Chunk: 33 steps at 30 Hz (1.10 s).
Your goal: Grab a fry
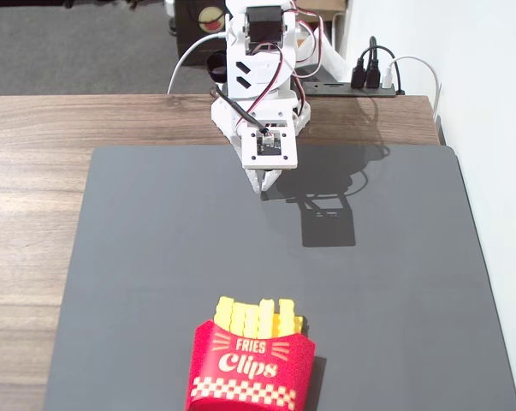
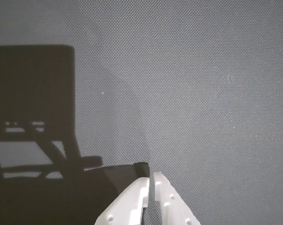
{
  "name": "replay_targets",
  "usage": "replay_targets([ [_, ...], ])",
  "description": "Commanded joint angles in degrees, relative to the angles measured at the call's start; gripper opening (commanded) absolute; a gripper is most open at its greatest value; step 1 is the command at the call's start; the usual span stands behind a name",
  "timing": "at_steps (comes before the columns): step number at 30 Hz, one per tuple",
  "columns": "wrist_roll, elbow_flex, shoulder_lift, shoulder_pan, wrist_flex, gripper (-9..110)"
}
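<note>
Several bright-yellow fries (image 1: pixel 256 317) stand upright in a red "FRIES Clips" carton (image 1: pixel 250 372) at the near edge of the grey mat in the fixed view. My white gripper (image 1: pixel 265 183) hangs over the far edge of the mat, well away from the carton, pointing down. In the wrist view the gripper (image 2: pixel 151 178) enters from the bottom edge with its two white jaws almost touching and nothing between them. The wrist view shows only bare mat and the arm's shadow; no fry or carton is in it.
The grey mat (image 1: pixel 155 257) lies on a wooden table (image 1: pixel 35 171). The arm's base (image 1: pixel 259 51) stands at the table's far edge, with cables and a power strip (image 1: pixel 369 81) behind it. A white wall runs along the right.
</note>
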Motion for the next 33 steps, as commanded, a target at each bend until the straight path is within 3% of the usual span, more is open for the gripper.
replay_targets([
  [1,-0.2,-0.2,-0.2,-0.4,0.4,1],
  [21,-0.2,-0.2,-0.2,-1.1,0.5,1],
  [25,-5.4,-0.2,-4.1,-1.1,-1.4,1],
  [33,-2.5,-7.1,-17.6,-0.3,-7.4,1],
])
